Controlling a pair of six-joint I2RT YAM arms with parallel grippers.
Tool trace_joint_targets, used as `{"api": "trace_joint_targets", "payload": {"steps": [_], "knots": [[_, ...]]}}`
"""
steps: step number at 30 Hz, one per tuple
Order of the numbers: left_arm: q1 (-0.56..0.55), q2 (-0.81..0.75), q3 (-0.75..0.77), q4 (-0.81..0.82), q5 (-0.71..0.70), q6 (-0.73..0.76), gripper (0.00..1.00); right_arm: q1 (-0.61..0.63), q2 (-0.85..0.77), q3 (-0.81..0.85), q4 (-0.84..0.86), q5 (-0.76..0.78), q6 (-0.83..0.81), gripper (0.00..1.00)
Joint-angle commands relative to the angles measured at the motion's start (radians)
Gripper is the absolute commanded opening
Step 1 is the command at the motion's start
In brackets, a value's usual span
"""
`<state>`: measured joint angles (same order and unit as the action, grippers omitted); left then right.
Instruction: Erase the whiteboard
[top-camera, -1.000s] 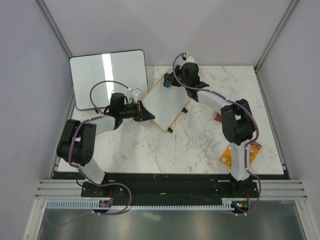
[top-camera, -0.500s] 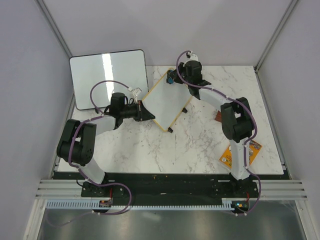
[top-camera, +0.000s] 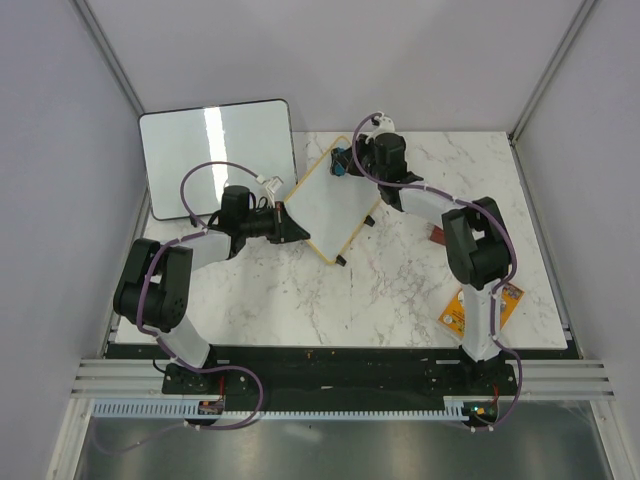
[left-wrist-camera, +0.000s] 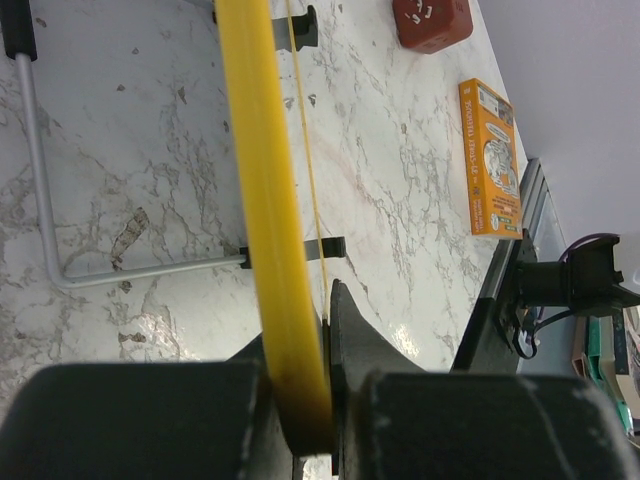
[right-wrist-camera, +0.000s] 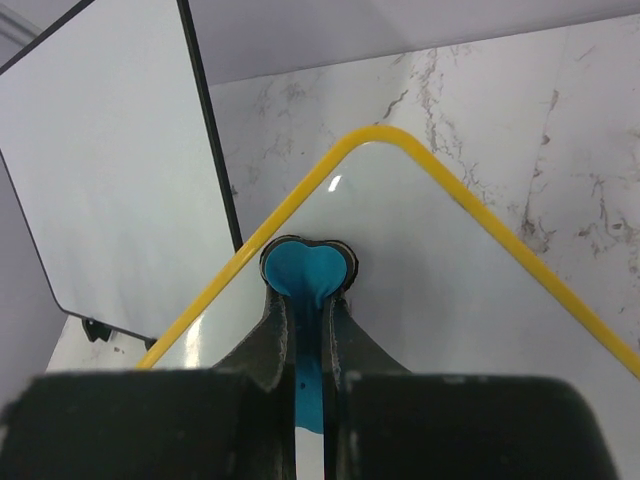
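The whiteboard (top-camera: 335, 203), small with a yellowish frame and black feet, sits tilted at the table's back centre. Its face shows no writing in these views. My left gripper (top-camera: 297, 228) is shut on its near-left frame edge (left-wrist-camera: 270, 230), seen edge-on in the left wrist view. My right gripper (top-camera: 341, 163) is shut on a blue eraser (right-wrist-camera: 306, 278), which presses on the board's face (right-wrist-camera: 470, 330) just inside its far rounded corner (right-wrist-camera: 380, 135).
A larger blank glossy board with a black edge (top-camera: 216, 155) stands at the back left, also in the right wrist view (right-wrist-camera: 100, 170). An orange box (top-camera: 478, 310) and a brown-red block (top-camera: 438, 234) lie at the right. A metal stand wire (left-wrist-camera: 40, 170) rests on the marble.
My right gripper with the eraser has barely moved at the board's far corner. The left arm and the board have held still.
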<state>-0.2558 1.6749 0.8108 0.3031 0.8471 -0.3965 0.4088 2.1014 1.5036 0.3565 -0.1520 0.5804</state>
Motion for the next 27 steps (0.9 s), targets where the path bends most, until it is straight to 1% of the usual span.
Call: {"api": "trace_joint_targets", "payload": {"steps": [1, 4, 8, 12, 15, 19, 25, 27], "knots": [[-0.072, 0.025, -0.009, -0.088, 0.053, 0.252, 0.02, 0.134, 0.031, -0.082, -0.145, -0.202, -0.002, 0.00], [-0.072, 0.022, -0.009, -0.088, 0.053, 0.254, 0.02, 0.166, 0.032, -0.072, -0.185, -0.222, -0.016, 0.00], [-0.076, 0.022, -0.010, -0.088, 0.053, 0.254, 0.02, 0.199, 0.020, -0.101, -0.206, -0.225, -0.008, 0.00], [-0.074, 0.022, -0.010, -0.090, 0.053, 0.254, 0.02, 0.206, -0.012, -0.163, -0.182, -0.169, -0.004, 0.00], [-0.076, 0.022, -0.009, -0.091, 0.053, 0.255, 0.02, 0.182, -0.041, -0.194, -0.159, -0.103, -0.001, 0.00], [-0.076, 0.019, -0.010, -0.090, 0.052, 0.255, 0.02, 0.098, -0.034, -0.165, -0.143, -0.069, 0.009, 0.00], [-0.077, 0.019, -0.010, -0.091, 0.049, 0.257, 0.02, 0.006, 0.043, -0.034, -0.177, -0.049, -0.008, 0.00], [-0.079, 0.020, -0.009, -0.093, 0.050, 0.258, 0.02, -0.007, 0.104, 0.016, -0.212, -0.054, -0.030, 0.00]]}}
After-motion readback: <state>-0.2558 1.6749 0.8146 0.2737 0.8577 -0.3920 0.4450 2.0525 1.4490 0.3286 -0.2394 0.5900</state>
